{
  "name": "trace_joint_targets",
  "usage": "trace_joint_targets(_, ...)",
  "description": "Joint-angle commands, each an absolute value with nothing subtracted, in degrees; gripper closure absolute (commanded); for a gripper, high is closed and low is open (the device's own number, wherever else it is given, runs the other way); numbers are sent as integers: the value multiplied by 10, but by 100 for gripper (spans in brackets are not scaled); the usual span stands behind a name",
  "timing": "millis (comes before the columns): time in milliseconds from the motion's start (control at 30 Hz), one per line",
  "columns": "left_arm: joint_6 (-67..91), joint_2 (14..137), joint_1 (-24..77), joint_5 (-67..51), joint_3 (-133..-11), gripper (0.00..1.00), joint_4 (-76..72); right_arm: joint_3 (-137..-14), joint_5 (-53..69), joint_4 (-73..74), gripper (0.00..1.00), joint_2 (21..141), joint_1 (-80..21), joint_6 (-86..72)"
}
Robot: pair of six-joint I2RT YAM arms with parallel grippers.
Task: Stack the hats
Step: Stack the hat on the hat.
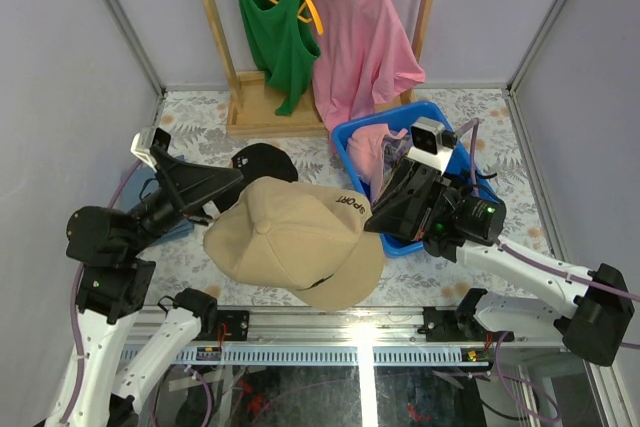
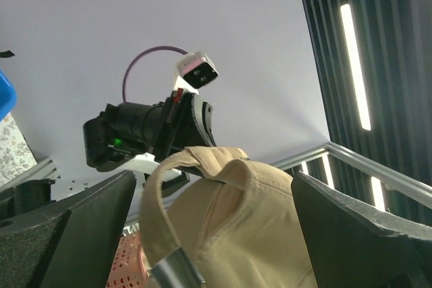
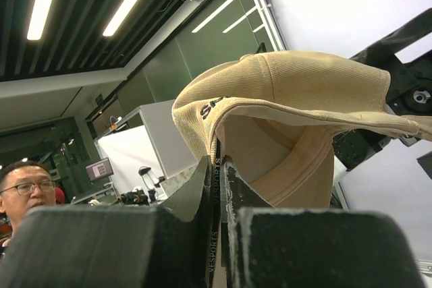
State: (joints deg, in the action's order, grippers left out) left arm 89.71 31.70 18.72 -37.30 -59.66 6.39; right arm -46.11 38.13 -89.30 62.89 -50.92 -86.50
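A tan hat (image 1: 290, 237) hangs above the table's middle, brim toward the near edge. My right gripper (image 1: 376, 215) is shut on the hat's side edge; in the right wrist view its fingers (image 3: 202, 187) pinch the rim and a black printed strap of the tan hat (image 3: 297, 92). My left gripper (image 1: 230, 193) is open at the hat's left side. In the left wrist view the rear strap and crown of the tan hat (image 2: 250, 220) sit between its wide-apart fingers (image 2: 74, 234). A black hat (image 1: 265, 160) lies on the table behind.
A blue bin (image 1: 345, 142) with something pink inside stands right of centre, under my right arm. At the back a wooden rack (image 1: 262, 112) carries a green tank top (image 1: 272, 27) and a pink T-shirt (image 1: 360, 42). A sliver of blue (image 1: 185, 230) shows under my left arm.
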Motion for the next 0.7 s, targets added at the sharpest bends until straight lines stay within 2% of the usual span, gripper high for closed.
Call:
trace_joint_targets(0, 932, 305, 189, -446, -592, 0, 8, -488, 381, -948, 100, 637, -516, -854)
trace_joint_targets(133, 953, 296, 190, -449, -577, 6, -28, -491, 381, -965, 100, 657, -516, -860)
trace_joint_targets(333, 991, 284, 190, -432, -543, 26, -104, -487, 375, -973, 100, 670, -516, -860)
trace_joint_targets(500, 990, 286, 190, -420, -534, 48, -129, -484, 372, -972, 100, 673, -515, -859)
trace_joint_targets(667, 976, 288, 189, -401, -531, 75, -140, -471, 364, -968, 100, 675, -513, -857)
